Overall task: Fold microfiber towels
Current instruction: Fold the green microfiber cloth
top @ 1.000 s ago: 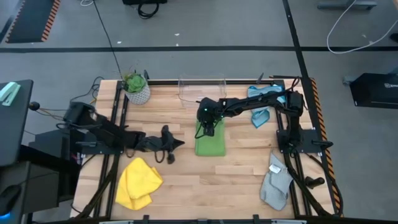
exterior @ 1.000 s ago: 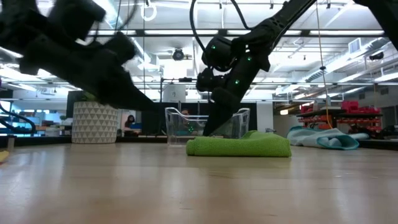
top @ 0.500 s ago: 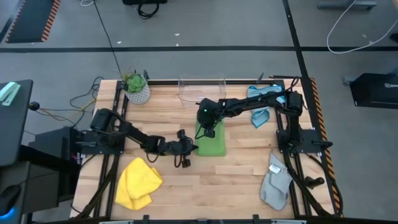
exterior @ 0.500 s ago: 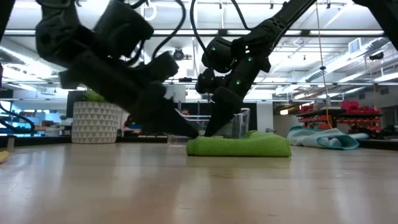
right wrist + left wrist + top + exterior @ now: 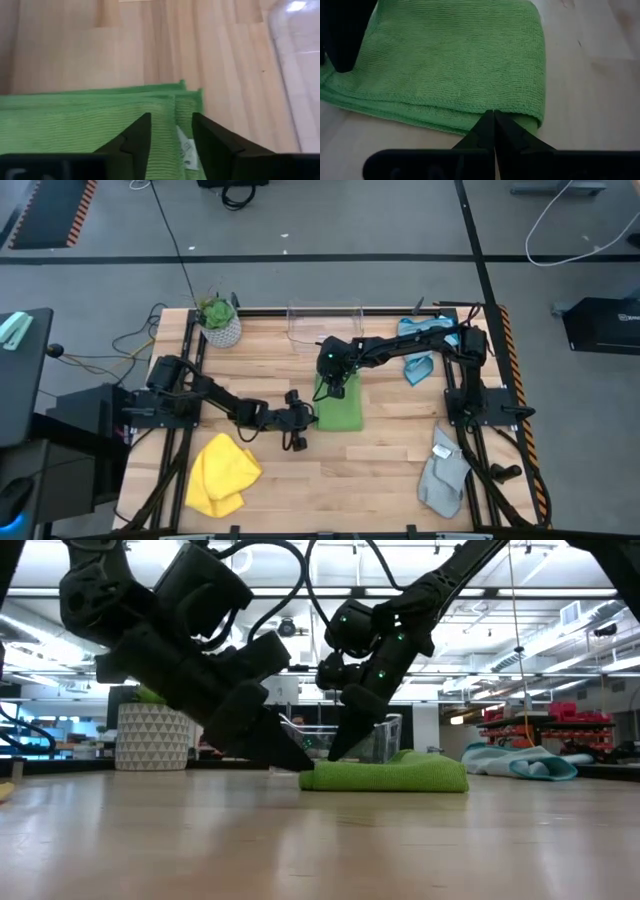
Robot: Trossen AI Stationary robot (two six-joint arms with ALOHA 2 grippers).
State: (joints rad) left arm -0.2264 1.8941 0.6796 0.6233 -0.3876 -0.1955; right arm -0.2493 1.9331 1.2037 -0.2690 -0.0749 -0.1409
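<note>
You have the bright green folded microfiber towel (image 5: 339, 407) lying flat near the middle of the pale wooden slatted table (image 5: 330, 480), just in front of the clear plastic rectangular bin (image 5: 324, 323). Your left gripper (image 5: 312, 414) reaches in low from the left, its two dark fingers pressed together into a point — that tip meets the towel's left edge, and in the left wrist view the closed tip (image 5: 494, 119) sits right at the folded hem of the cloth (image 5: 450, 65). Your right gripper (image 5: 335, 388) comes down on the towel's far end, fingers apart, with green cloth and a small white label (image 5: 186, 148) showing between them in the right wrist view; you cannot tell from these views whether it actually pinches the fabric.

The other cloths lie well apart from the work: the crumpled yellow microfiber towel (image 5: 221, 473) at the near left, the pale grey microfiber towel (image 5: 443, 473) at the near right, and the light blue microfiber towel (image 5: 424, 345) at the far right — beside the right arm's base. The green leafy plant in its white patterned pot (image 5: 218, 321) stands at the far left corner.
</note>
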